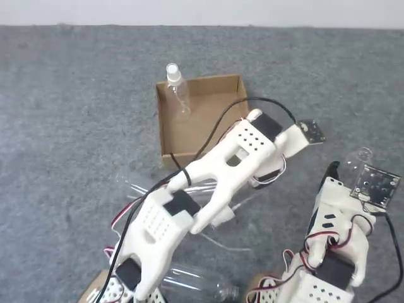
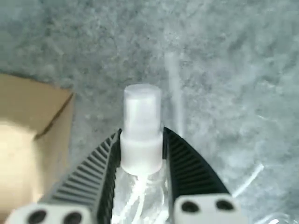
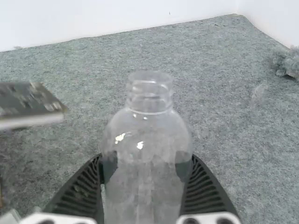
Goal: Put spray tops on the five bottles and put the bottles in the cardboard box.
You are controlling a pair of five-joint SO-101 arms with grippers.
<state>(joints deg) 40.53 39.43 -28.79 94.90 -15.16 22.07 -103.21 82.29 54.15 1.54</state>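
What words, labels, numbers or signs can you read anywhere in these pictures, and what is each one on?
No text can be read in any view.
cardboard box: plain, no print.
capped bottle: clear, no label.
uncapped bottle: clear, no label.
camera board: any markings are too small to read.
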